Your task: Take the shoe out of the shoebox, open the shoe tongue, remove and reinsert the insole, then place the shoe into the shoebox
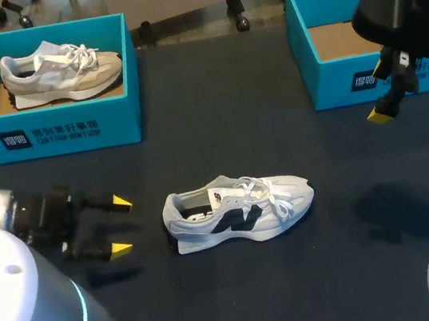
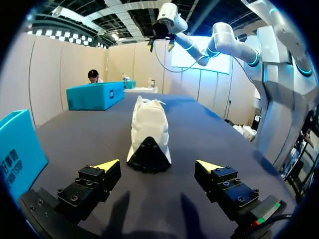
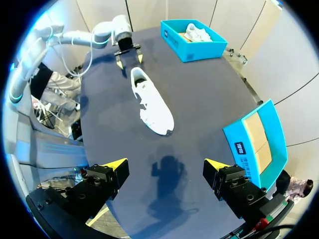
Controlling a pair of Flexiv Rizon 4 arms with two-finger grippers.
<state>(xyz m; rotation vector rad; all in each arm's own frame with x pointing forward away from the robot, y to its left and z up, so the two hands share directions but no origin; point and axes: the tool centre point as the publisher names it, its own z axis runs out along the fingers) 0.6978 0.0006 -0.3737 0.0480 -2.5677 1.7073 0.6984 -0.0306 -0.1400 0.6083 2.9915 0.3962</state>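
Note:
A white and grey shoe (image 1: 238, 211) with a dark side mark lies on its sole in the middle of the table, toe to the right. Its heel (image 2: 148, 155) faces my left gripper (image 2: 157, 167), which is open and sits low a short way behind it (image 1: 121, 224). My right gripper (image 1: 382, 112) hangs open high above the table's right side, in front of the empty blue shoebox (image 1: 347, 76); from there the shoe (image 3: 151, 103) is far below and ahead, the empty shoebox (image 3: 259, 139) off to the gripper's (image 3: 165, 169) side. Neither gripper holds anything.
A second blue shoebox (image 1: 55, 124) at the back left holds a beige and white shoe (image 1: 60, 73). It also shows beside my left gripper (image 2: 17, 149) and far ahead of my right gripper (image 3: 194, 41). My left arm (image 3: 99, 34) lies beyond the shoe.

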